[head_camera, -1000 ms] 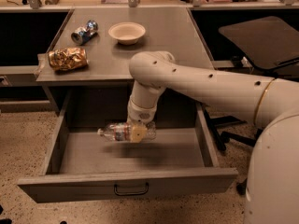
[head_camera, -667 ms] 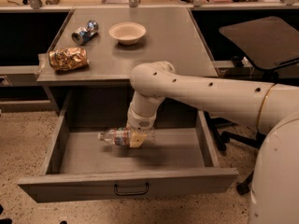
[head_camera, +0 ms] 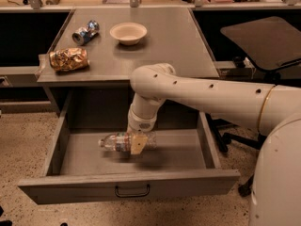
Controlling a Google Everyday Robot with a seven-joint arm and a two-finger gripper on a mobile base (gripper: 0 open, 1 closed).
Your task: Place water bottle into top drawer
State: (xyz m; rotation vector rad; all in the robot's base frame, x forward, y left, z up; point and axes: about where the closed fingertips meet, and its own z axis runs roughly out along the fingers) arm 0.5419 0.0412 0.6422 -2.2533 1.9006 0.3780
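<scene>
The top drawer [head_camera: 127, 186] is pulled wide open below the grey table; it has a flat front panel with a small dark wire handle. My gripper [head_camera: 136, 144] reaches down into the drawer and is opening around the water bottle [head_camera: 116, 141]. The bottle is clear and crinkled with a pale label band; it lies on its side, cap pointing left, just above the drawer floor near the middle. My white arm comes in from the right and hides the back right of the drawer.
On the grey table [head_camera: 174, 41] lie a crushed silver-blue can [head_camera: 85, 32], a cream bowl [head_camera: 128, 32] and a crumpled gold foil bag [head_camera: 68, 59]. A dark office chair [head_camera: 263, 41] stands at the right. The floor is speckled.
My gripper has lowered the bottle a little deeper into the drawer. The items on the table have not moved.
</scene>
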